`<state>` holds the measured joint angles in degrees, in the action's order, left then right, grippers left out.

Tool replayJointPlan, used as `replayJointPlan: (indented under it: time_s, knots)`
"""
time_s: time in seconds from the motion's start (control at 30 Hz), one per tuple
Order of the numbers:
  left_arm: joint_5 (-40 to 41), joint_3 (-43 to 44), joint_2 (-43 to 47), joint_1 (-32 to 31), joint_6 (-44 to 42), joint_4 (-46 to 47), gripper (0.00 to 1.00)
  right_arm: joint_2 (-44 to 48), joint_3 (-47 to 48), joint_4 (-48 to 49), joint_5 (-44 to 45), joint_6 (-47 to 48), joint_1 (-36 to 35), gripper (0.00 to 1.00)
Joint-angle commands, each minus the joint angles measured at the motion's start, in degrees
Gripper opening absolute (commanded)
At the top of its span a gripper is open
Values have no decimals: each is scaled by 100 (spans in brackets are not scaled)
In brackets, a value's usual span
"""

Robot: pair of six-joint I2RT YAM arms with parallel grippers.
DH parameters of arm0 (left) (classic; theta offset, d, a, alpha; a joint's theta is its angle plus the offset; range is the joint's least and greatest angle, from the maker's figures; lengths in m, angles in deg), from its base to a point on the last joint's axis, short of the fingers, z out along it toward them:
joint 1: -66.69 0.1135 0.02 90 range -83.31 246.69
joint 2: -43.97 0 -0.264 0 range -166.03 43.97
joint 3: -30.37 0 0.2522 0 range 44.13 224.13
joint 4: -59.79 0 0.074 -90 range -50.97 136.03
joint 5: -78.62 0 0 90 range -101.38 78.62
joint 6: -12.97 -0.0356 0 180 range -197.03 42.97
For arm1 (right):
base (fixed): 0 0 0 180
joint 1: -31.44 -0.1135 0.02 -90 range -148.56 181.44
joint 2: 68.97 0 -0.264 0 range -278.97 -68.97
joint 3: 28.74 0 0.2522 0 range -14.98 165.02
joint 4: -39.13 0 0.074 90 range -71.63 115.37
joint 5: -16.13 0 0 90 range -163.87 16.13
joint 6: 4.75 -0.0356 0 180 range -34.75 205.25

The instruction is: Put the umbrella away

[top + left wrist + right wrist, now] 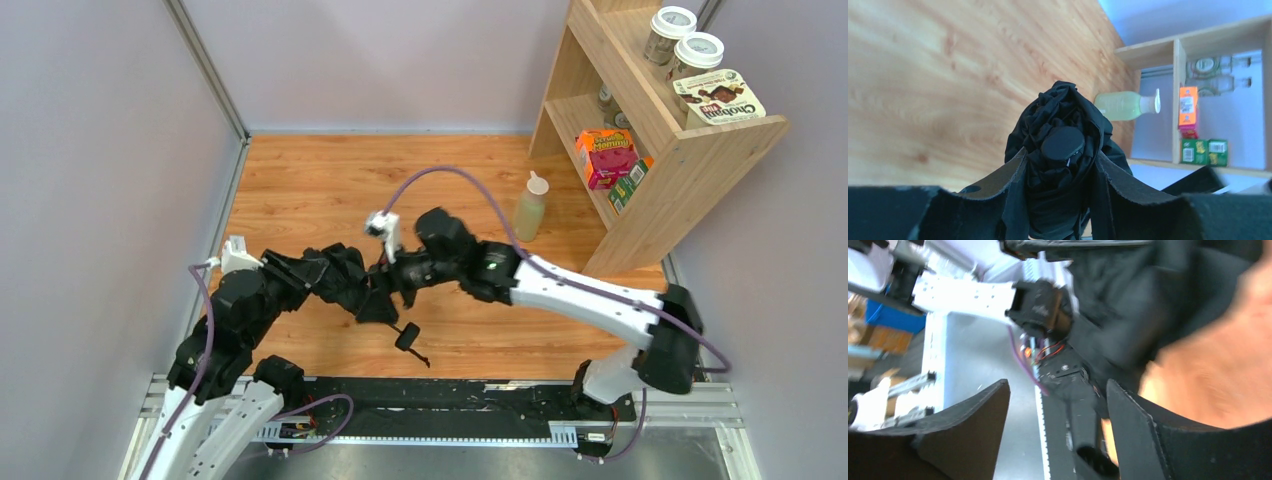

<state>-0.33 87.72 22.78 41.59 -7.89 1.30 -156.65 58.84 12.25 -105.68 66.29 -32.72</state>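
The left gripper (pixel 1060 175) is clamped on the bunched black umbrella (pixel 1060 125), holding it above the wooden worktop (pixel 300 190) toward its near edge, handle (pixel 407 337) hanging down. The right gripper (pixel 1055 425), just beside the umbrella, has its jaws apart with nothing between them.

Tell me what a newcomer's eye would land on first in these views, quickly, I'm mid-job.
First, the black umbrella, bunched up mid-table and clamped between the left gripper's fingers, its handle dangling toward the arm bases. Next, the right gripper beside it, jaws spread with nothing between them. Then the wooden shelf at the far right with colourful boxes and jars, and a pale green squeeze bottle standing in front of it.
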Motion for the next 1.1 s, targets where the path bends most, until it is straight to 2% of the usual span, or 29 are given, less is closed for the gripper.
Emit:
replayJointPlan:
  time_s: [0.0, 0.07, 0.13, 0.27, 0.37, 0.5, 0.6, 0.63, 0.67, 0.77, 0.8, 0.87, 0.9, 0.93, 0.97, 1.0, 1.03, 1.07]
  knots:
    - [38, 685, -446, -12, -2539, 1598, 0, 1558, -245, -452, 1506, 163, 413, 80]
    - [-119, 590, -570, -12, -3533, 2123, 0, 1980, -412, -778, 2430, 366, 431, 86]
    - [-199, 370, -614, -12, -4361, 2845, 0, 2359, -657, -867, 2951, 332, 570, 91]
    - [-742, -526, -597, -30, -5803, 5116, 0, 2939, -1246, -780, 3111, 113, 905, 93]
    - [-1182, -1298, -833, -108, -6524, 6193, 0, 3134, -1650, -648, 2980, -116, 1055, 93]
    - [-1123, -2316, -1097, -494, -6493, 7249, 0, 3196, -2081, -533, 2918, -310, 1072, 93]
    - [-61, -3195, -1378, -1415, -6651, 7837, 0, 3231, -2293, -507, 2961, -371, 1072, 93]
    - [167, -3382, -1527, -1575, -6459, 7996, 0, 3240, -2354, -489, 2962, -398, 1081, 93]
    - [552, -4002, -1842, -2020, -6127, 8676, 0, 3274, -2511, -437, 2901, -476, 1081, 93]
    - [732, -4307, -2188, -2209, -5449, 9305, 0, 3266, -2583, -419, 2795, -538, 1081, 93]
    - [689, -4307, -2022, -2209, -5255, 9255, 0, 3266, -2583, -462, 2786, -547, 1081, 93]
    - [635, -3880, -1628, -2209, -4861, 7995, 0, 3310, -2566, -568, 2786, -547, 1090, 93]
    - [783, -3589, -1538, -2209, -4666, 6901, 0, 3336, -2574, -594, 2786, -539, 1090, 93]
    - [854, -3099, -1433, -2192, -4099, 6281, 0, 3354, -2566, -630, 2786, -530, 1090, 94]
    - [899, -2876, -1423, -2140, -3710, 5144, 0, 3354, -2531, -752, 2838, -512, 1099, 94]
    - [708, -2430, -1458, -1965, -3228, 4723, 0, 3345, -2470, -910, 2943, -512, 1090, 95]
    - [192, -2078, -1510, -1702, -2962, 3936, 0, 3328, -2382, -1076, 3109, -530, 1090, 95]
    - [-509, -1961, -1676, -1517, -2472, 3685, 2, 3293, -2277, -1313, 3172, -547, 1099, 96]
